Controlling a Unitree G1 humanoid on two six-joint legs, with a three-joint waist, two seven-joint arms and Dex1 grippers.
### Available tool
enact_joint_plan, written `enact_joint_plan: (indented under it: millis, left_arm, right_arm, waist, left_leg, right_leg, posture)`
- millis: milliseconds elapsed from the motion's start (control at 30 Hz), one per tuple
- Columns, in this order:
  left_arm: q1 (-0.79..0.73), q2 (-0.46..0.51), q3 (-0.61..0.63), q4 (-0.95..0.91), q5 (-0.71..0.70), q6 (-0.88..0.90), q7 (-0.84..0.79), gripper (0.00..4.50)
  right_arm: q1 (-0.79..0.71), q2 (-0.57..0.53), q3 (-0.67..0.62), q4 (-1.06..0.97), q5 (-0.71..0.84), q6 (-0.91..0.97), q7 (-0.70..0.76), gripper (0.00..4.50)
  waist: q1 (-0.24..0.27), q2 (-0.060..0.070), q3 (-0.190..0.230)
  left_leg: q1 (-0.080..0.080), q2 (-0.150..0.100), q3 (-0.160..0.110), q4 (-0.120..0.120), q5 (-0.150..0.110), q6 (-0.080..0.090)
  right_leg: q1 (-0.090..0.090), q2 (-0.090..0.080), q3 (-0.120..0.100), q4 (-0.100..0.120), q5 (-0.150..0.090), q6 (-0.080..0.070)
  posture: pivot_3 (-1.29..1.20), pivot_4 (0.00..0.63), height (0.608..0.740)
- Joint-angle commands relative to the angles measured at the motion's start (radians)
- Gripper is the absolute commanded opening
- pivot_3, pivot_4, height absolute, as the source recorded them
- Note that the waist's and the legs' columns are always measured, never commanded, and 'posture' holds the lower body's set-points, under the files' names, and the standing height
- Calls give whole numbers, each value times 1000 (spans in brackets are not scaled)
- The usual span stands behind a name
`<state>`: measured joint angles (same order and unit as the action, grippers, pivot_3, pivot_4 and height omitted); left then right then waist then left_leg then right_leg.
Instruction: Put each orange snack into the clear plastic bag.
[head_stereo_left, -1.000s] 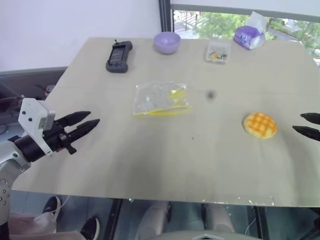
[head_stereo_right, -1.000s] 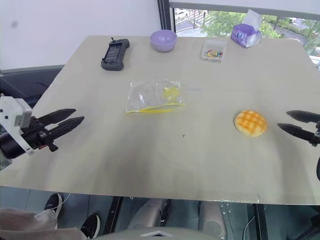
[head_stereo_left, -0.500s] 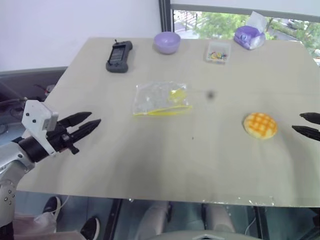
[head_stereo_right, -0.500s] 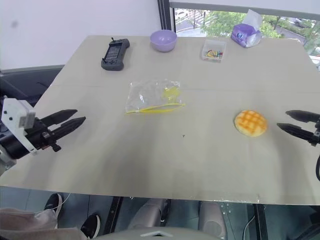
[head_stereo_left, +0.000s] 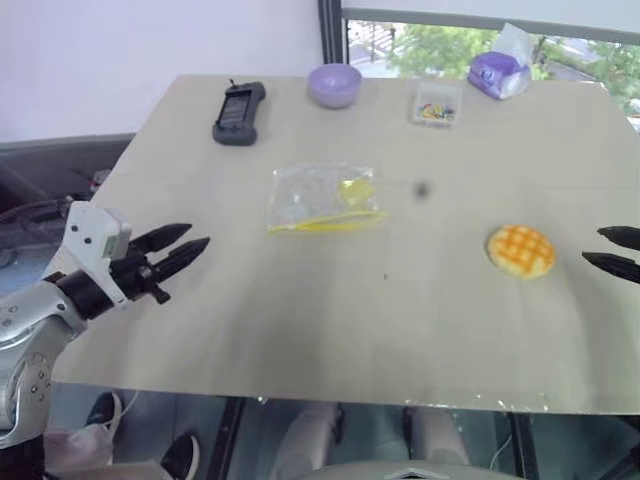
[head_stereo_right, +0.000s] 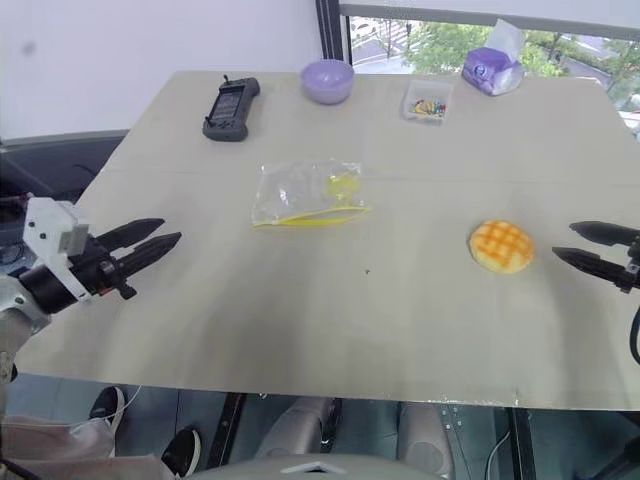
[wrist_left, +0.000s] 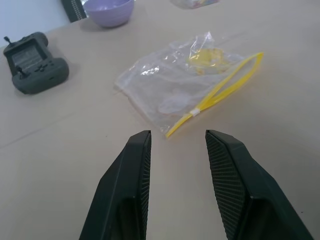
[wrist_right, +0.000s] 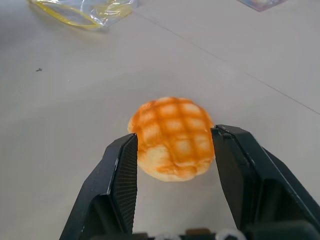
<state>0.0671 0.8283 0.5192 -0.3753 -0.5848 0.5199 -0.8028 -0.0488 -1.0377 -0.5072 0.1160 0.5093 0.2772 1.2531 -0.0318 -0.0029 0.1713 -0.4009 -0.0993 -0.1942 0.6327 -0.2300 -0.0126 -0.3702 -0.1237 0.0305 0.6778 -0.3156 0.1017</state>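
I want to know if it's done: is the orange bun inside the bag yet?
Not yet. The orange bun sits on the table, apart from the clear bag.

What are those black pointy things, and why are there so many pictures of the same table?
Those black points are a robot's pinchers. Each arm ends in a tool with two black fingers. Two pictures come from cameras in the robot's head, looking down over the table. The other two come from small cameras on its wrists, looking out between the fingers.

The left tool is open and holds nothing. Its wrist camera looks toward the clear plastic bag with the yellow strip, which lies flat on the table.

The right tool is open too. Its wrist camera shows the orange snack just ahead of its fingers, lying loose on the table.

Further back are a dark handheld gadget, a purple bowl, a small clear box of colourful bits and a purple tissue pack.
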Motion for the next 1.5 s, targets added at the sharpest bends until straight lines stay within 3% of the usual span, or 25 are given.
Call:
enact_joint_plan:
  millis: [33,233,367,567,1000,1267,1500]
  left_arm:
    - [-50,-17,-90,4,45,-1,44,1839]
    - [-176,-96,-287,55,160,-76,98,1839]
    - [-279,-157,-430,189,319,-250,118,1839]
    - [-413,-188,-542,440,504,-494,134,1839]
    - [-583,-195,-627,826,718,-723,215,1839]
    - [-549,-179,-632,760,692,-725,128,1839]
    - [-634,-196,-658,906,814,-757,269,1839]
  right_arm:
    - [-23,14,34,-69,10,6,-11,2540]
    - [-78,70,131,-206,54,83,-51,2540]
    - [-122,116,190,-292,82,134,-91,2540]
    - [-169,160,218,-380,151,203,-130,2540]
    - [-171,194,217,-464,211,252,-183,2540]
    - [-147,180,190,-471,211,250,-190,2540]
    - [-147,182,198,-463,205,242,-197,2540]
  waist:
    - [0,0,0]
    - [-1,0,0]
    - [1,0,0]
    - [7,-1,0]
    - [15,-2,0]
    - [14,-2,0]
    - [13,-2,0]
  left_leg:
    - [0,0,0,0,0,0]
    - [0,0,0,1,0,0]
    - [0,0,0,1,2,-4]
    - [-1,-1,-1,1,3,-4]
    - [-2,-2,-3,2,3,-4]
    - [-2,-2,-3,2,3,-4]
    - [-1,-2,-3,3,3,-4]
  right_leg:
    - [0,0,0,0,0,0]
    - [0,0,0,1,0,0]
    - [0,0,0,1,1,1]
    - [-1,0,-1,0,1,1]
    - [-1,0,-2,1,1,1]
    - [-1,0,-2,2,1,2]
    - [-1,0,-2,3,1,2]
  posture:
    - [0,150,740]
    - [0,150,740]
    - [0,150,740]
    - [0,150,740]
    - [0,150,740]
    - [0,150,740]
    - [0,150,740]
